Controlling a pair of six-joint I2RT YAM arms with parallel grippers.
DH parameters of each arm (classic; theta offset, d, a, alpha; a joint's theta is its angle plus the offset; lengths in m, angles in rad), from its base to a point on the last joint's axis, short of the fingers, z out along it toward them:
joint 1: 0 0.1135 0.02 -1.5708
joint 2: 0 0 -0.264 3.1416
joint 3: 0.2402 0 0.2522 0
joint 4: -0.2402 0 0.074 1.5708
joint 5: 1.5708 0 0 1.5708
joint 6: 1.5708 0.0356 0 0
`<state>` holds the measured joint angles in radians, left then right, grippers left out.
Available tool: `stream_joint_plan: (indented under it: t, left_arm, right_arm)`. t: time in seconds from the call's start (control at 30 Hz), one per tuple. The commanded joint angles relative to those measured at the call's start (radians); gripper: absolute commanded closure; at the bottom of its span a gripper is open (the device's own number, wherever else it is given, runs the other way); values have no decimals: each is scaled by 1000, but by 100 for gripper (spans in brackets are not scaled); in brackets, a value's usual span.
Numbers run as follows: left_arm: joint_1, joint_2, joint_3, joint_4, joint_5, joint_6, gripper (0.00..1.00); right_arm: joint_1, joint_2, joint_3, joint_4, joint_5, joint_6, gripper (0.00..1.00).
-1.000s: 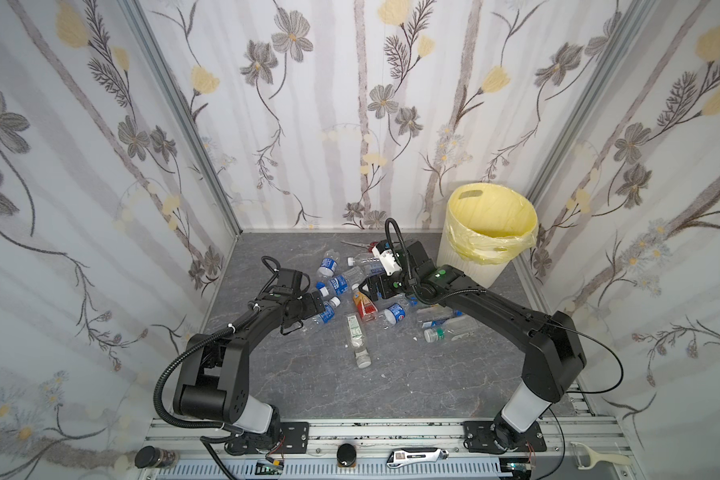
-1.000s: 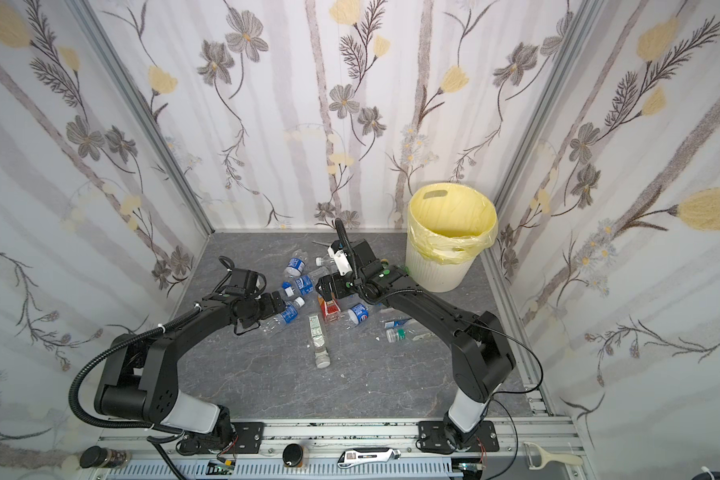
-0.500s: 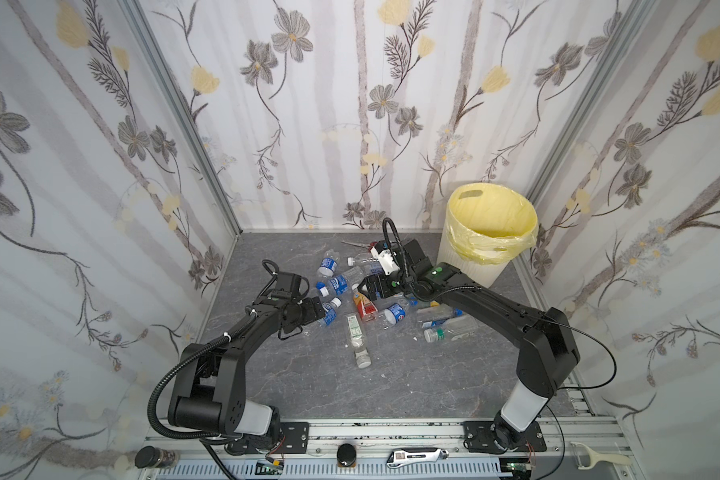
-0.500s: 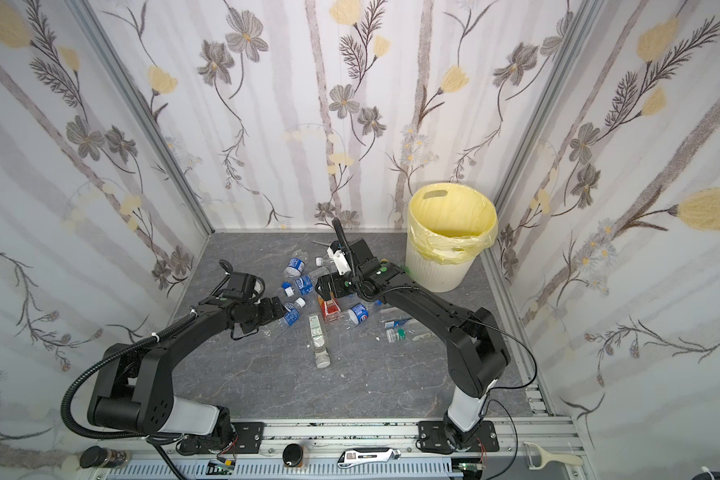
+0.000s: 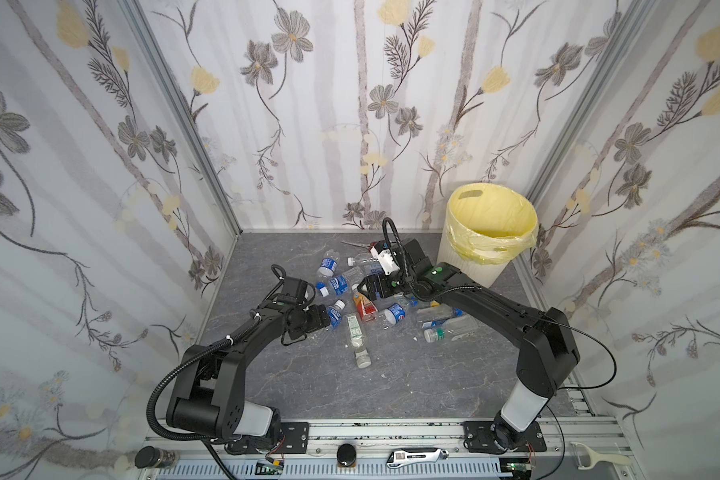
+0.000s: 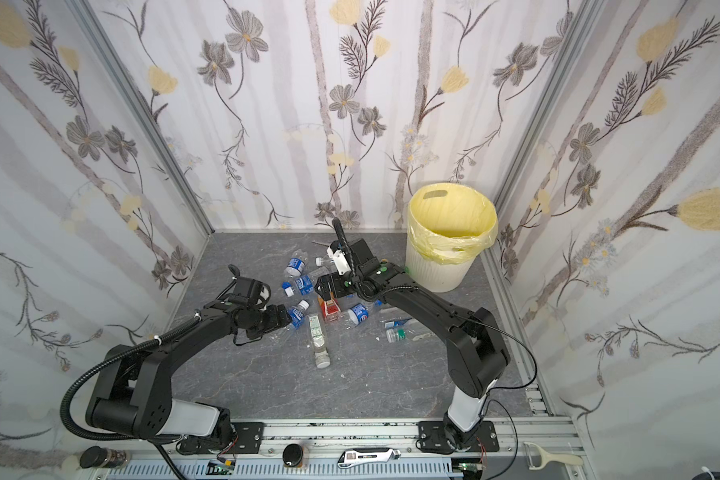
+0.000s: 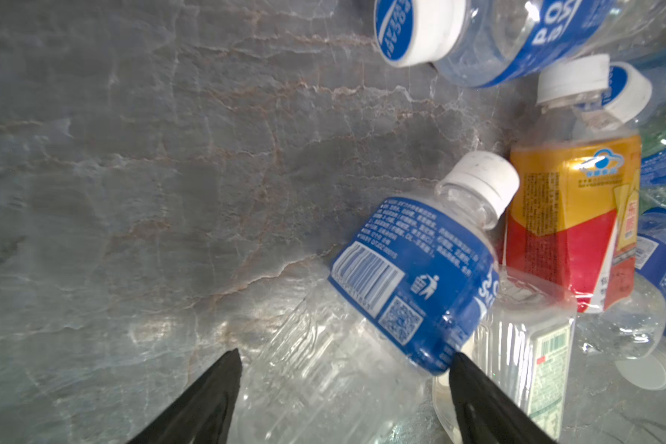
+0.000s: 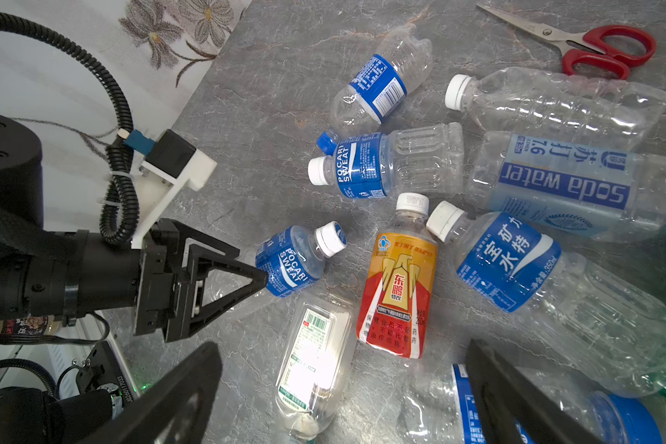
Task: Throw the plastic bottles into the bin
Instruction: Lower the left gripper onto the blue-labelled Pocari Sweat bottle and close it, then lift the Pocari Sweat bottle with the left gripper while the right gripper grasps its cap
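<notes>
The grey bench [image 5: 391, 386] carries a white bin [image 5: 468, 270] with a yellow liner, standing in its far right corner. The bottles [image 5: 355, 334] lie loose on their sides mid-bench, left of the bin and apart from it. The right pincer [image 8: 343, 346] hangs over them, jaws wide apart, holding nothing. The left pincer [image 7: 345, 353] has a jaw on each side of a blue-labelled bottle [image 7: 412, 284]; whether it grips, I cannot tell. Red-handled scissors [image 8: 600, 46] lie beside the bottles.
</notes>
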<state>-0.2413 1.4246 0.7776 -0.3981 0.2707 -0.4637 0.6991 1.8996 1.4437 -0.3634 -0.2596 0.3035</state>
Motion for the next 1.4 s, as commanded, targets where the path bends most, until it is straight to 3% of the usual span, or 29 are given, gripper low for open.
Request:
stream_joint_plan:
  t: [0.0,0.3,0.7,0.87,1.13,1.37]
  left_arm:
    - [-17,-3,-9,-15,1,-1,15]
    - [-52,16,-18,-14,-34,10,19]
    - [-69,57,-18,-14,-79,27,36]
    - [-77,33,6,-12,-37,46,42]
    - [-85,-21,64,-4,58,53,43]
    - [-111,-66,182,27,173,47,45]
  right_arm:
    - [0,7,0,1,-12,2,0]
    - [1,13,-6,4,-14,16,0]
    - [-1,1,-21,7,1,30,0]
    - [-11,-4,-33,21,-9,77,0]
    - [-27,-37,-46,65,-64,172,0]
    - [-62,-83,-108,202,-174,315,0]
